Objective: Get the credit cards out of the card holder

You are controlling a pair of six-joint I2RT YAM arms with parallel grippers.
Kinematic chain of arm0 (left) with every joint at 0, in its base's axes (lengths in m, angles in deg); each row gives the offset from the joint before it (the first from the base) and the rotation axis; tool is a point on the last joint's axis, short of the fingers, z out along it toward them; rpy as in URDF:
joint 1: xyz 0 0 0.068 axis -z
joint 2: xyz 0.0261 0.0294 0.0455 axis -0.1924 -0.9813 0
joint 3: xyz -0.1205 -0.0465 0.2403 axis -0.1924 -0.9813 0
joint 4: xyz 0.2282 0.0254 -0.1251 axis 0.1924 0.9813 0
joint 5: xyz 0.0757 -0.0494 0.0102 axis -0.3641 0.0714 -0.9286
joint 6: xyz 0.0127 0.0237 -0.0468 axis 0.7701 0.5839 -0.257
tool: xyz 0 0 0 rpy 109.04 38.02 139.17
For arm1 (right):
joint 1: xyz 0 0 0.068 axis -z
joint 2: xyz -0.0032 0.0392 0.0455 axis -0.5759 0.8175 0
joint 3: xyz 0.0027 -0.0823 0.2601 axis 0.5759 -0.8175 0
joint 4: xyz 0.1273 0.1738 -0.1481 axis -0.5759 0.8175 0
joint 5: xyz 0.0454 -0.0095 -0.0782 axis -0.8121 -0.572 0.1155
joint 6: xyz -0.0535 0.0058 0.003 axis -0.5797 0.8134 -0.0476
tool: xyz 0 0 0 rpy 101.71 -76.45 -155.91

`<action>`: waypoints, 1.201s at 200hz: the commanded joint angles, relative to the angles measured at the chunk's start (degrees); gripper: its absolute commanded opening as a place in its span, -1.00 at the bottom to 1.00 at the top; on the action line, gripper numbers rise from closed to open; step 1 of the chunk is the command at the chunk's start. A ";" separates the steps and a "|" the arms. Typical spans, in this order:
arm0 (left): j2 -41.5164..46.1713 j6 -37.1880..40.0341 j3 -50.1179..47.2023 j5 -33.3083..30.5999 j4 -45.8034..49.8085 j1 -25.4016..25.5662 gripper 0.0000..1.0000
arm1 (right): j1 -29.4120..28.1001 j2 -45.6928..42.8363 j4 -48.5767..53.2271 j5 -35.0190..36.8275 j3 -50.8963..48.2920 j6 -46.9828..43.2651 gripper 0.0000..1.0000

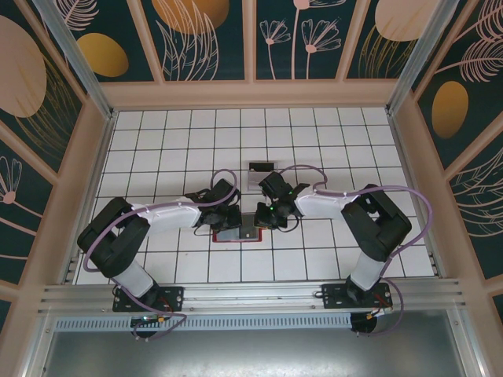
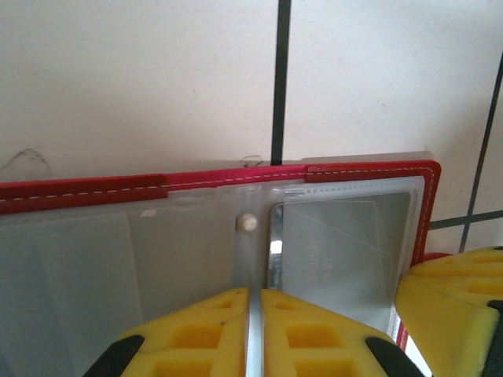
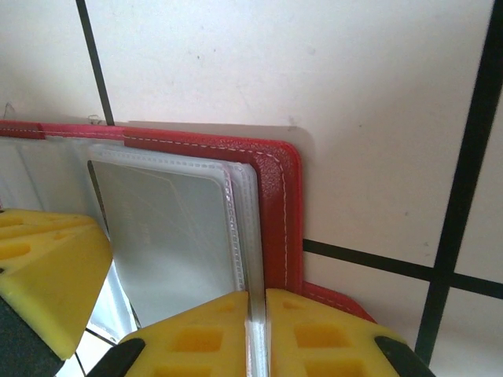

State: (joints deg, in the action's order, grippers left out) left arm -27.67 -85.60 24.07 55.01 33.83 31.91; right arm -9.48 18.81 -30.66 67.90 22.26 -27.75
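The red card holder (image 1: 236,239) lies open on the white tiles between my two grippers, its red stitched rim (image 2: 236,177) framing clear sleeves. A pale credit card (image 2: 346,243) sits in the right-hand sleeve. My left gripper (image 2: 254,292) is shut on a thin pale edge that continues the card's shiny left side. My right gripper (image 3: 257,294) is shut on the stack of clear sleeve edges just inside the holder's red corner (image 3: 275,204), beside the same card (image 3: 169,236). From above, the left gripper (image 1: 233,220) and right gripper (image 1: 263,218) meet over the holder.
A clear stand (image 1: 258,179) with a dark card on top stands one tile behind the grippers. Wooden walls (image 1: 251,96) enclose the tiled table on three sides. Each wrist view catches the other gripper's yellow finger (image 2: 452,298) close by.
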 commanded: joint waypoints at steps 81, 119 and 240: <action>-2.23 2.56 0.10 4.60 -1.05 -0.44 -0.62 | -0.62 2.29 2.12 2.39 0.75 -0.94 -0.72; -2.31 3.01 -0.24 1.74 1.42 -0.38 -0.66 | -0.62 2.28 2.59 2.57 1.02 -1.07 -0.72; 2.54 4.00 1.42 -6.62 8.43 -0.38 -0.66 | -0.62 2.00 2.78 2.92 0.84 -0.79 -0.60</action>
State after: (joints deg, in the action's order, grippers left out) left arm -27.25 -82.43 24.88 51.03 38.48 31.76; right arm -9.74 19.14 -30.03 68.16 22.95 -27.77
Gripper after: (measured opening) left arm 0.166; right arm 0.197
